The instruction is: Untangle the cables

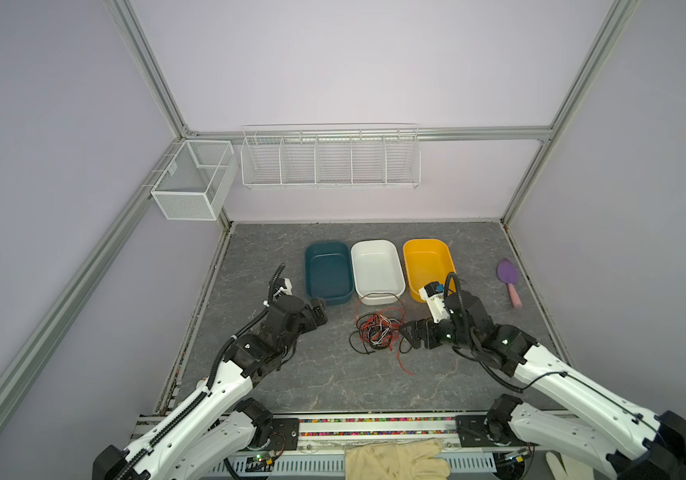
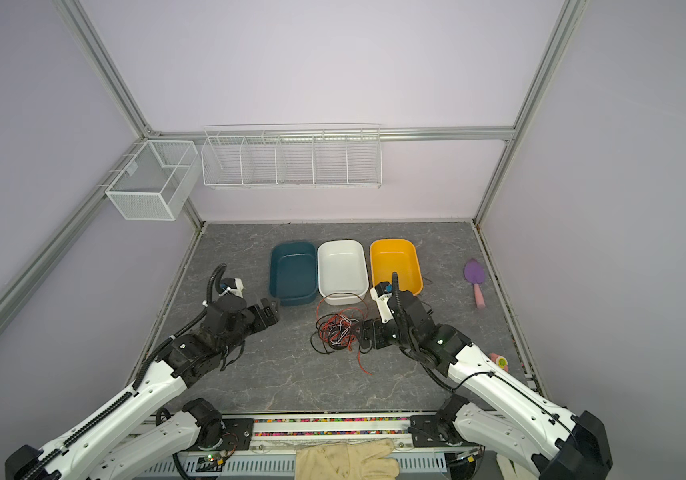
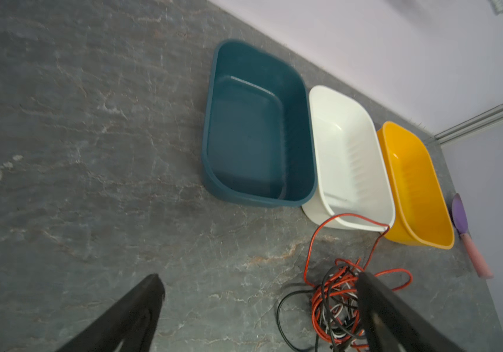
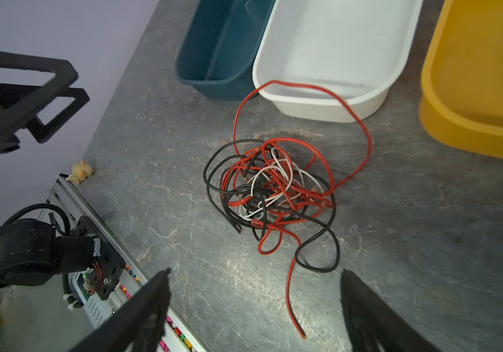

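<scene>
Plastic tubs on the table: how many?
3, in a row: dark teal rectangular plastic tub left, white rectangular plastic tub middle, yellow-orange rectangular plastic tub right. None seems hidden.

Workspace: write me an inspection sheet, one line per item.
Surface: grey marbled tabletop, no spills seen.
Job's things: cables, black, red and white, in one tangle in front of the white bin; a red loop reaches its near rim.
Clutter: teal bin and yellow bin, nothing seen inside; purple brush at the right; glove at the front edge.
Grippers: left gripper open, apart from the tangle; right gripper open, close beside the tangle, holding nothing.
Cables: ribbed arm hoses on both arms, apart from the tangle.
Surroundings: wire rack and mesh basket on lilac walls, nothing seen inside.
</scene>
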You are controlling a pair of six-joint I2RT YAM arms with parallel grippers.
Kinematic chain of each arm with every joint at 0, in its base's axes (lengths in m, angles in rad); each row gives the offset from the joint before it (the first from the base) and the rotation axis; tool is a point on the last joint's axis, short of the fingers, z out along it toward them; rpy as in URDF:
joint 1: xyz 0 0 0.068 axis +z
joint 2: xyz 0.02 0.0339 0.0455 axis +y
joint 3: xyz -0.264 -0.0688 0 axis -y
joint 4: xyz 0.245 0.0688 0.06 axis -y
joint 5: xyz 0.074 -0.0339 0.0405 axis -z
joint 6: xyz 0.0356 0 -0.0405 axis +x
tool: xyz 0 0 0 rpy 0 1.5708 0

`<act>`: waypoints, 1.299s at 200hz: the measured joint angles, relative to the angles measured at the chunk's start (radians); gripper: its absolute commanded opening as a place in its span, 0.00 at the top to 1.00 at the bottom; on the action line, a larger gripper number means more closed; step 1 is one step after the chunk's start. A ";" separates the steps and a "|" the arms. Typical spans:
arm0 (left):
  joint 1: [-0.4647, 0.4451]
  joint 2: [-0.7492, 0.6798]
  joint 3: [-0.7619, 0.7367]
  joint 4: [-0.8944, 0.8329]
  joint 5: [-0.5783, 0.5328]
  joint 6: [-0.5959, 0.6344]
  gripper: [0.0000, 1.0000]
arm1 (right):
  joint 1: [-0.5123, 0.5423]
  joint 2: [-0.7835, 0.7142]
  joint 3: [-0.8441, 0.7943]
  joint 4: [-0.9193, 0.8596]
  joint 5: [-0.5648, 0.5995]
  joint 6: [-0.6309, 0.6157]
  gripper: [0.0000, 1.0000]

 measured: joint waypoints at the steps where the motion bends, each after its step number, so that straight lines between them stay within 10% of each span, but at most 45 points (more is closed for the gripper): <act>1: -0.001 0.002 -0.002 0.000 0.000 -0.002 0.03 | 0.001 0.002 0.000 0.000 -0.002 -0.002 0.32; 260: -0.201 0.253 -0.177 0.272 0.124 -0.249 0.05 | 0.086 0.445 0.106 0.134 -0.016 -0.056 0.93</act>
